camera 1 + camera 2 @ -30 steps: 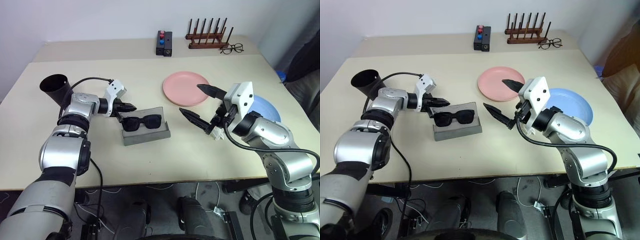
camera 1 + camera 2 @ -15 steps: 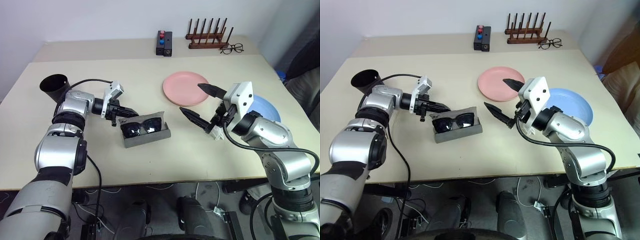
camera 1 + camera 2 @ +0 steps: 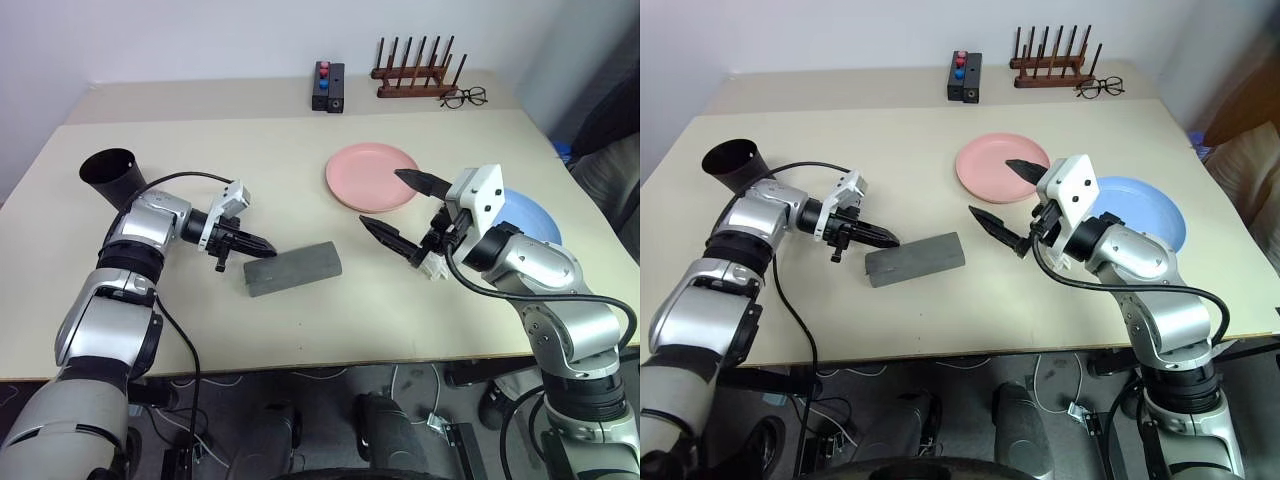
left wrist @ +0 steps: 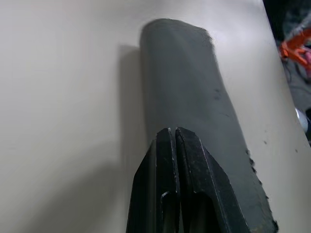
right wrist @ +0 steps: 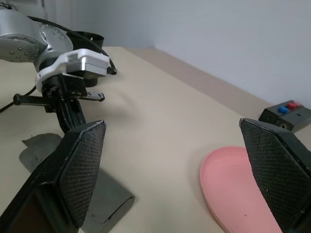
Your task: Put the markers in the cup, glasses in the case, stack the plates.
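Closed left gripper [image 3: 262, 246] touching the shut grey case [image 3: 293, 268], right gripper [image 3: 400, 207] open and empty: further pushing may slide the case.

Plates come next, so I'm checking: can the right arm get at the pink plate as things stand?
Probably yes. The right tool hangs open just beside the pink plate, holding nothing, and nothing lies between them. The closed case sits off to the other side, out of the way.
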You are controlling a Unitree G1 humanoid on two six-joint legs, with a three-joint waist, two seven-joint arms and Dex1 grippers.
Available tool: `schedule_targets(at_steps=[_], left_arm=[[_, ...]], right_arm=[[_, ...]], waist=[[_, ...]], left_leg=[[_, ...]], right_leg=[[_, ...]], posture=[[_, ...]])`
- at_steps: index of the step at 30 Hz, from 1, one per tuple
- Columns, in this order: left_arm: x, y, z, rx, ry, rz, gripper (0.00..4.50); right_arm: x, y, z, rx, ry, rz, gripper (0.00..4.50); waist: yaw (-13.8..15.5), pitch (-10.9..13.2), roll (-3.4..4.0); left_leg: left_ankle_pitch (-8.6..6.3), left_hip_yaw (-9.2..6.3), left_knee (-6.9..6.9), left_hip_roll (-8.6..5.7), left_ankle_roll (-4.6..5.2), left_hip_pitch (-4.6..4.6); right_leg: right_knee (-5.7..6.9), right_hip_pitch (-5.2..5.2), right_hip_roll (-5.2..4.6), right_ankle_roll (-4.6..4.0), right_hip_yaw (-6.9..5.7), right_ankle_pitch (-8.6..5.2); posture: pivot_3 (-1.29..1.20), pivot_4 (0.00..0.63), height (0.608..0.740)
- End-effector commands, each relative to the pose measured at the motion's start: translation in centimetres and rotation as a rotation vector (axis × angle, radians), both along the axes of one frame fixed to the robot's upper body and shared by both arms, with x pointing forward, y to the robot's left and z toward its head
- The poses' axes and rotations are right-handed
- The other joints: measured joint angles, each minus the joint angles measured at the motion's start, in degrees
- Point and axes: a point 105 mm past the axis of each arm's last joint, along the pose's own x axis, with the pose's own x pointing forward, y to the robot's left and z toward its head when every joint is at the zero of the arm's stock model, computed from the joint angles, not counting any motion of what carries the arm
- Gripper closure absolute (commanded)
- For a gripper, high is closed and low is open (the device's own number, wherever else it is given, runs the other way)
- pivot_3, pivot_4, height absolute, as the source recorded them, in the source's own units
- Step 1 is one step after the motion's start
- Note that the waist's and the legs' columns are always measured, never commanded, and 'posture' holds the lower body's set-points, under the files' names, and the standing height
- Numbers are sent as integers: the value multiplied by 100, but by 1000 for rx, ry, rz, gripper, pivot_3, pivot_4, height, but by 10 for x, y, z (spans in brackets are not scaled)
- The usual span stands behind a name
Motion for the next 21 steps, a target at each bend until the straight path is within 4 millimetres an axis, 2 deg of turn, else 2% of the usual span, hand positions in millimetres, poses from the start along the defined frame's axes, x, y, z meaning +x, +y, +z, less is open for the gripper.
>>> schedule_targets(at_steps=[1,4,7,10,13,15,18,21], left_arm=[[-5,-6,3,-15,-23,-48,4412],[-9,-6,-6,15,-42,-78,4412],[-6,-7,-4,9,-84,-86,4412],[2,-10,13,-53,-122,-61,4412],[18,-9,48,-210,-204,28,4412],[19,-8,65,-301,-208,33,4412],[23,-5,84,-378,-262,57,3569],[22,1,96,-440,-287,67,2178]], right_arm=[[-5,1,7,-9,-47,18,0],[-4,1,8,-8,-50,15,0],[-2,2,9,-7,-56,15,0],[-1,1,8,-11,-57,15,0],[0,-4,8,-21,-53,3,0],[2,-8,8,-30,-44,-6,0],[4,-17,3,-52,-14,-29,0],[9,-36,-4,-79,37,-95,0]], waist=[[2,0,0],[1,0,0],[5,0,0],[9,0,0],[6,3,-4],[1,4,-7],[-6,3,-5],[-5,3,-5]], left_leg=[[0,0,0,0,0,0],[0,0,0,0,0,0],[0,1,1,-1,0,0],[0,2,1,-1,0,0],[0,1,2,-1,1,0],[0,1,4,-1,1,-2],[-1,2,4,-1,2,-3],[-1,2,4,-1,2,-3]], right_leg=[[0,0,0,0,0,0],[-1,0,0,0,1,0],[-1,0,0,0,0,0],[-2,1,0,0,0,0],[-2,1,1,0,-1,0],[-2,0,1,0,-2,0],[-1,-1,1,0,-2,0],[-1,-1,0,0,-2,0]], posture=[[0,150,740],[0,150,740],[0,150,740],[0,150,740],[0,150,740],[0,150,740],[0,150,740],[0,150,740]])
